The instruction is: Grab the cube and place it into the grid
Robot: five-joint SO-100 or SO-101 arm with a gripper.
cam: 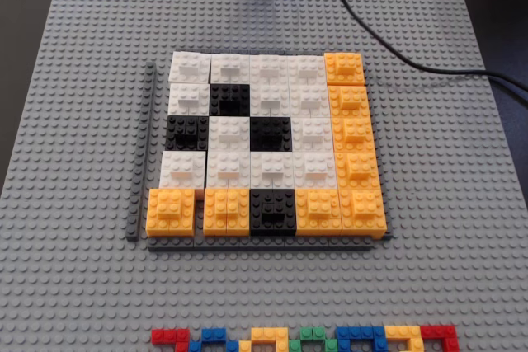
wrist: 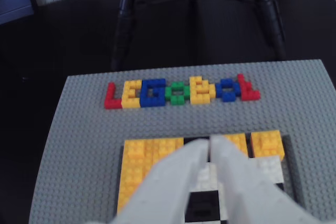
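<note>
The grid [cam: 266,147] lies flat on the grey studded baseplate [cam: 74,121], and in the fixed view all twenty-five cells appear occupied by white, black and orange blocks; no empty cell is visible. No loose cube shows on the baseplate in either view; if the task's cube is among the white blocks, it cannot be told apart from its neighbours. In the wrist view the gripper [wrist: 210,145] hangs beyond the grid's white edge row, its two white fingers [wrist: 181,174] pressed tip to tip with nothing between them. The grid lies behind the fingertips in that view, the row of multicoloured bricks [wrist: 181,93] well beyond. Being square, the blocks offer no long axis; either pair of opposite faces would serve. The blocks are hard glossy plastic, each with a raised smaller brick on top. Thin dark grey strips [cam: 142,154] edge the grid. A black cable [cam: 396,51] crosses the baseplate's far corner in the fixed view.
</note>
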